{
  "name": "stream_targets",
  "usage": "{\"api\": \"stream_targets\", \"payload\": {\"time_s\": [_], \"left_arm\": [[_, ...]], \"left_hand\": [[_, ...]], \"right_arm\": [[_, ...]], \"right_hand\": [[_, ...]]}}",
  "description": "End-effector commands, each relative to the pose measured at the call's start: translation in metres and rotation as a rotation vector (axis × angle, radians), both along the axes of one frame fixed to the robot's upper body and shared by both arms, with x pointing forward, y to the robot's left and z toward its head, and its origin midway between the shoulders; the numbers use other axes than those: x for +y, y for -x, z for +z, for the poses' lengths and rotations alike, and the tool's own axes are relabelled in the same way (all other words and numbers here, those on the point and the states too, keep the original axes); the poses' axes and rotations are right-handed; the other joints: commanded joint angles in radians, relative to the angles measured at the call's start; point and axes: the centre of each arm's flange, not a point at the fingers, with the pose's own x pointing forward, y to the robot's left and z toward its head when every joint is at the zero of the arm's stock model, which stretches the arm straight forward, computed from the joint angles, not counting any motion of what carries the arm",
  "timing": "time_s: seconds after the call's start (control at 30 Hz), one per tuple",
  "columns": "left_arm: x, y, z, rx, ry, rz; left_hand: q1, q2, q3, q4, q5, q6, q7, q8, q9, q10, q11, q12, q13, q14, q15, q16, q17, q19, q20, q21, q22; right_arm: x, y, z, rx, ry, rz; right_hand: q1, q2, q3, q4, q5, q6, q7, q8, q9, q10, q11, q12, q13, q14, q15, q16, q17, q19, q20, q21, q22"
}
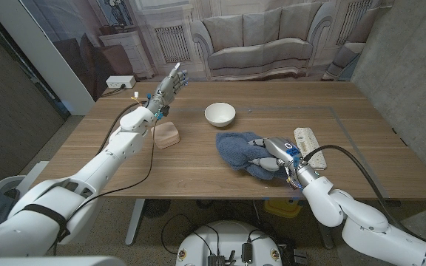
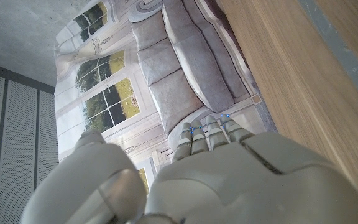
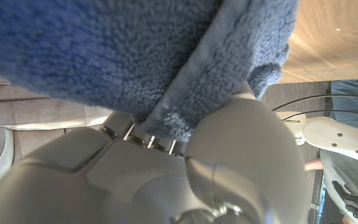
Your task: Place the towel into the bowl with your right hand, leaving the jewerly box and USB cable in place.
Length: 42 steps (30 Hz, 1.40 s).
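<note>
Head view: I'm gripping the towel (image 1: 241,150) in my right hand (image 1: 275,158). I'm lifting it clear before swinging to the bowl (image 1: 220,114).

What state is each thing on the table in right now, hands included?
towel: bunched on the table, right hand's fingers in its near edge, not in the bowl.
bowl: upright, nothing in it.
jewelry box: closed, on the table, untouched.
USB cable: lying beside the right hand.
right hand: on the towel, gripping it.
left hand: raised, fingers apart, holding nothing.
</note>
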Motion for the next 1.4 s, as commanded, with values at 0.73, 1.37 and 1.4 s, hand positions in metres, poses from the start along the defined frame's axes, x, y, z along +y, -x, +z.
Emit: {"api": "stream_targets", "payload": {"time_s": [0.73, 1.37, 1.4], "left_arm": [[0.001, -0.004, 0.002, -0.008, 0.028, 0.004], [0.005, -0.008, 0.005, -0.006, 0.030, 0.011], [0.005, -0.008, 0.006, -0.006, 0.031, 0.011]], "left_hand": [[0.006, 0.005, -0.007, 0.002, -0.001, 0.009, -0.002, 0.001, 0.003, 0.007, 0.003, -0.002, 0.001, 0.002, 0.003, 0.008, 0.002, 0.001, 0.004, 0.008, 0.005], [0.007, 0.006, -0.010, 0.002, -0.001, 0.010, -0.002, 0.001, 0.003, 0.007, 0.002, -0.003, 0.001, 0.002, 0.004, 0.008, 0.002, 0.000, 0.004, 0.008, 0.005], [0.007, 0.006, -0.010, 0.002, -0.001, 0.010, -0.002, 0.001, 0.003, 0.008, 0.002, -0.003, 0.001, 0.002, 0.004, 0.008, 0.002, 0.000, 0.005, 0.008, 0.005]], "right_arm": [[-0.020, 0.020, 0.052, -0.075, -0.045, -0.038], [-0.022, 0.031, 0.074, -0.109, -0.024, -0.066], [-0.023, 0.032, 0.077, -0.109, -0.022, -0.068]], "right_hand": [[0.110, 0.109, -0.006, 0.007, -0.007, 0.004, 0.005, -0.010, 0.005, 0.006, 0.005, -0.011, 0.006, -0.004, -0.109, -0.010, -0.001, -0.013, -0.098, 0.007, 0.001], [0.112, 0.115, -0.008, 0.010, -0.008, 0.005, 0.003, -0.016, 0.006, 0.008, 0.005, -0.018, 0.006, -0.007, -0.109, -0.015, 0.000, -0.020, -0.099, 0.008, 0.002], [0.112, 0.115, -0.009, 0.011, -0.008, 0.004, 0.002, -0.017, 0.006, 0.008, 0.006, -0.018, 0.006, -0.007, -0.109, -0.015, 0.000, -0.020, -0.098, 0.008, 0.002]]}}
